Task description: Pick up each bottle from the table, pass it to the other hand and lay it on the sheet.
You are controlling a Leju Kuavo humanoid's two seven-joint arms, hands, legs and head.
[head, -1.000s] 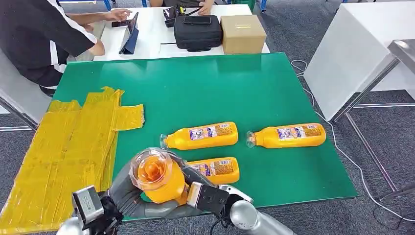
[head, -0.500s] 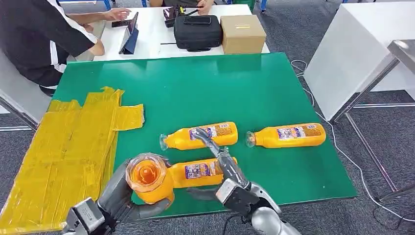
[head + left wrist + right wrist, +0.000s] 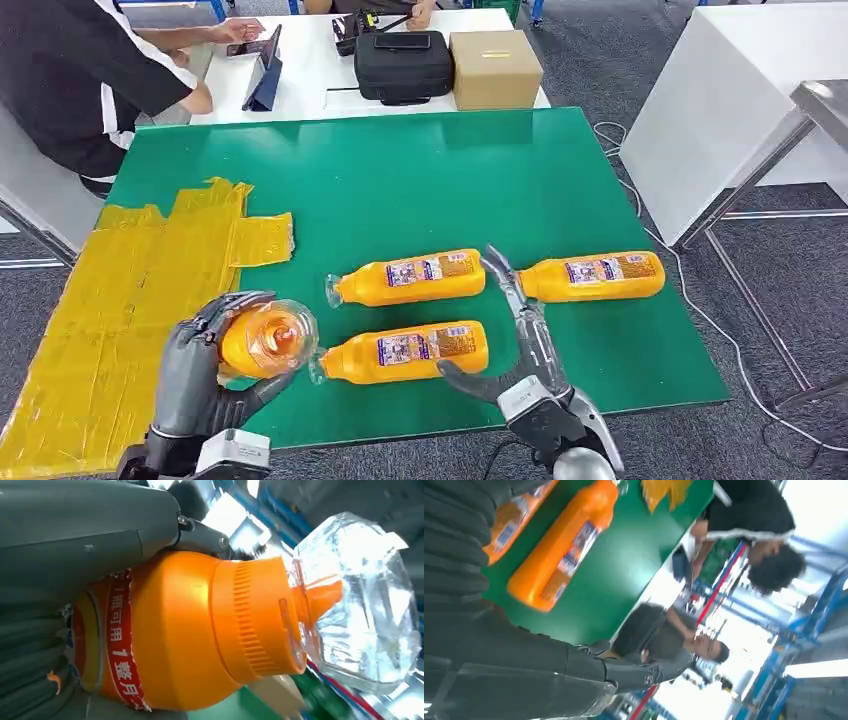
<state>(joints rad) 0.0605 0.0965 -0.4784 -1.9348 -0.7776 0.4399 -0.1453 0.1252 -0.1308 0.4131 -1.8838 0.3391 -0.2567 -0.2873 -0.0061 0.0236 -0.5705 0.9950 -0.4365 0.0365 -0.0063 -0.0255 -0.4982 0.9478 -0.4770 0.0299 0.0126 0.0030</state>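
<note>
My left hand grips an orange bottle near the table's front edge, its clear cap pointing up at me. The left wrist view shows the same bottle and its clear cap close up. The yellow sheet lies just left of that hand. My right hand is open, fingers spread, to the right of the near bottle. Three more orange bottles lie flat on the green table. In the right wrist view, two lying bottles are visible.
A person in black sits at the back left beside a white table holding a black bag and a cardboard box. Another white table stands to the right, with a cable on the floor.
Both hands held the bottle a second ago. My right hand let go, opened and drew right. My left hand has carried the bottle left, close to the sheet.
</note>
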